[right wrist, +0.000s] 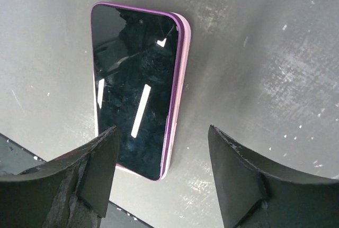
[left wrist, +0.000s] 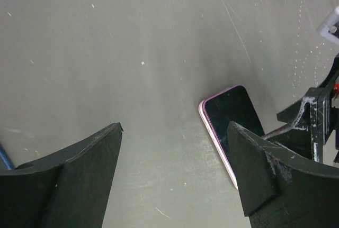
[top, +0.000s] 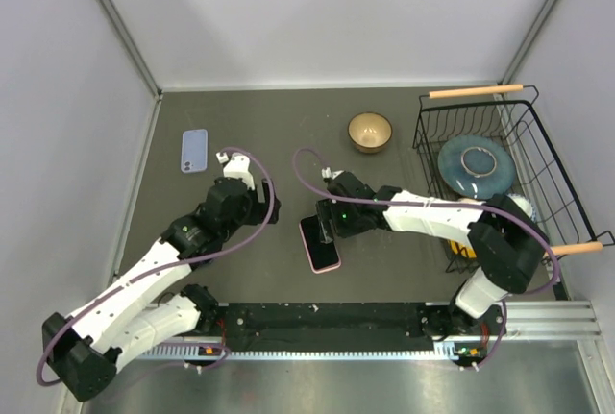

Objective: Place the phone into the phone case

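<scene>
The phone (top: 320,243) lies screen up on the grey table, with a black screen and a pink-purple edge. It also shows in the right wrist view (right wrist: 135,85) and the left wrist view (left wrist: 230,119). The light blue phone case (top: 194,150) lies flat at the back left, apart from both grippers. My right gripper (top: 332,219) (right wrist: 162,133) is open and empty, hovering over the phone's end, its left finger over the screen edge. My left gripper (top: 233,183) (left wrist: 175,133) is open and empty over bare table, left of the phone.
A tan bowl (top: 370,131) stands at the back centre. A black wire basket (top: 527,118) with wooden handles holds a blue plate (top: 478,166) at the right. A yellow object (top: 461,251) lies inside the basket, at its near end. White walls enclose the table.
</scene>
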Robot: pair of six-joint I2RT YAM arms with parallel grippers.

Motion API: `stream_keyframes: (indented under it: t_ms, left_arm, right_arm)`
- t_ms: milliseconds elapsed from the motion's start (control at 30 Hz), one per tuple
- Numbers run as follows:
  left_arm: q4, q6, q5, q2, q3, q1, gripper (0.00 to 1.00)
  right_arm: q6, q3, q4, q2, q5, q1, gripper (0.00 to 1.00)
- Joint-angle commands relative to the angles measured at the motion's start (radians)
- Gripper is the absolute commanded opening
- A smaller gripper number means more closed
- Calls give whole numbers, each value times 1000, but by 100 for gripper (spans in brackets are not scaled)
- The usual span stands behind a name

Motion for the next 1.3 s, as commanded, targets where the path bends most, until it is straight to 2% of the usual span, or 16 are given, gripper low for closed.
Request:
stream_keyframes:
  t_ms: [0, 167, 367, 600, 700, 833, 867, 900, 1067, 1267]
  left_arm:
    - [62, -125, 65, 11, -33, 3, 86]
    - [165, -205, 168, 60, -96, 3, 81]
    - [191, -254, 166, 158, -129, 3, 73]
    - [300, -260, 270, 250, -175, 3, 69]
    - [326, -271, 309, 311, -166, 3, 65]
    - [363, -282, 329, 377, -184, 2, 62]
    - [381, -282, 336, 390, -190, 3, 61]
    - [380, -279, 341, 400, -190, 2, 59]
    - [383, -262, 352, 466, -193, 3, 54]
    - [372, -253, 352, 485, -204, 3, 48]
  right_arm:
    - [-36, -21, 118, -21, -101, -18, 63]
    - [-22, -60, 152, 13, -124, -18, 55]
    - [7, -126, 224, 31, -150, -18, 50]
    - [47, -224, 423, 24, -253, -18, 32]
    - [58, -241, 446, 40, -259, -18, 24]
    - [72, -267, 480, 44, -267, -16, 21]
    - [75, -273, 484, 36, -265, -15, 23]
    - [81, -278, 483, 28, -253, -15, 32]
    - [110, -284, 451, -48, -205, -21, 59]
    - [127, -282, 457, -39, -187, -24, 70]
